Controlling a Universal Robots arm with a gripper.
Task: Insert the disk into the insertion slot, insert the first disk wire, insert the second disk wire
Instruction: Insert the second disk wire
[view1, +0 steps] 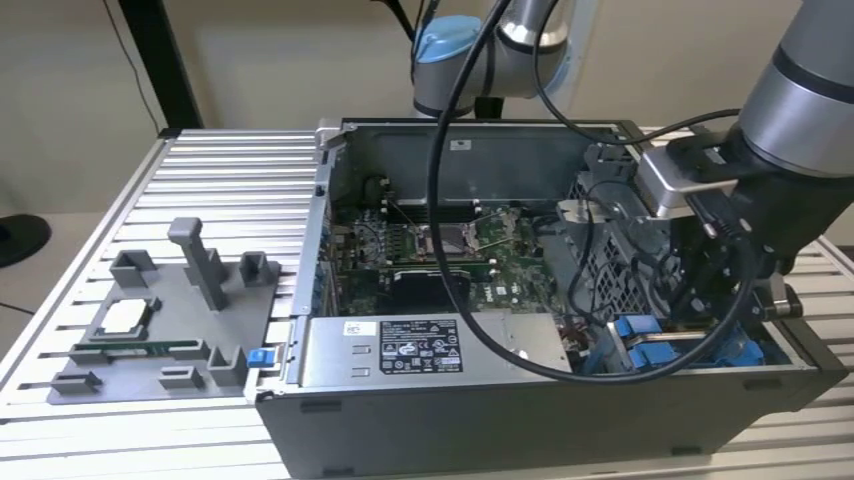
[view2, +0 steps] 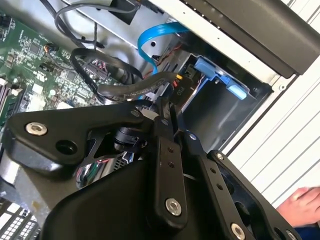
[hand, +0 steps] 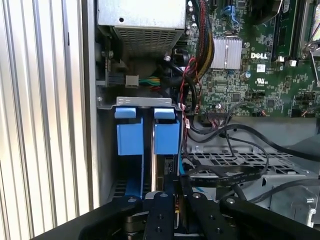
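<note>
Exterior view: the arm reaches down into the open computer case (view1: 534, 380) at the exterior view's right, over the corner where blue plastic shows.
Tool: in both wrist views its black fingers (hand: 167, 210) stand close together, nearly shut, pinching what looks like a thin dark connector or cable end; the tool (view2: 167, 112) points into the bay.
Disk: the blue carrier (hand: 147, 135) sits upright inside the insertion slot (hand: 107, 150), its two blue tabs side by side against the metal edge; in the exterior view the blue carrier pieces (view1: 654, 345) lie low in the cage, beside the power supply box (view1: 414, 345).
Step one: judged done, since the carrier is seated between the cage walls and not held by the tool.
Wires: a light blue flat cable (view2: 150, 42) loops above the bay, and a black sleeved cable (view2: 130, 87) runs toward the tool; whether either is already plugged into the disk I cannot tell, the connectors being hidden behind the fingers.
Step in hand: probably one of the two wire insertions, with the tool just beside the disk's near end.
Worktop: a grey fixture tray (view1: 160, 320) lies well apart, at the exterior view's left.
Person: a hand (view2: 300, 207) shows at the edge of the second wrist view, outside the case.
</note>
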